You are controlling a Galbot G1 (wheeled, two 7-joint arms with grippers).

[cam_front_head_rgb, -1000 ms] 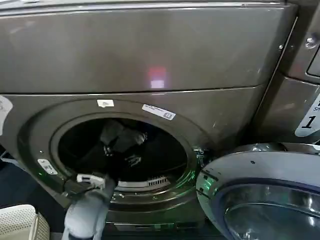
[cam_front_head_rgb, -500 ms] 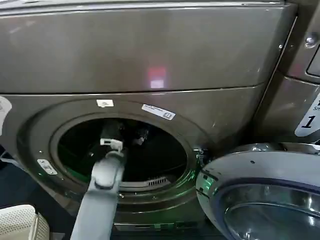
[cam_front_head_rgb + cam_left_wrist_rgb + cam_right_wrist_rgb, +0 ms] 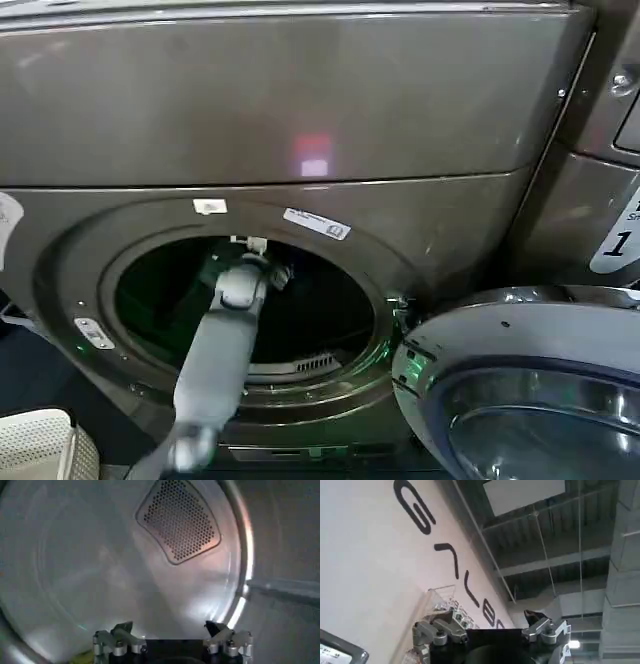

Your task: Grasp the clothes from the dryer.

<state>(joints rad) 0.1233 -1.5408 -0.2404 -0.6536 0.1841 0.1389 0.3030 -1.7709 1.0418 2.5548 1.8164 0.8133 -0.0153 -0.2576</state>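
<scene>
Inside dryer (image 3: pixel 300 110) drum: left gripper (image 3: pixel 172 635), fingers (image 3: pixel 122 630) wide, empty. Clothes: yellow-green scrap (image 3: pixel 80 657) beside fingers, rest hidden. Judgement: dip lower, close on fabric bulk, avoid drum wall. Right gripper (image 3: pixel 490 625) parked away from dryer, fingers apart.

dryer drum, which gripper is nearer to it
Left. The left gripper is open inside the dryer drum; the right gripper, also open, points toward a wall and ceiling.
</scene>
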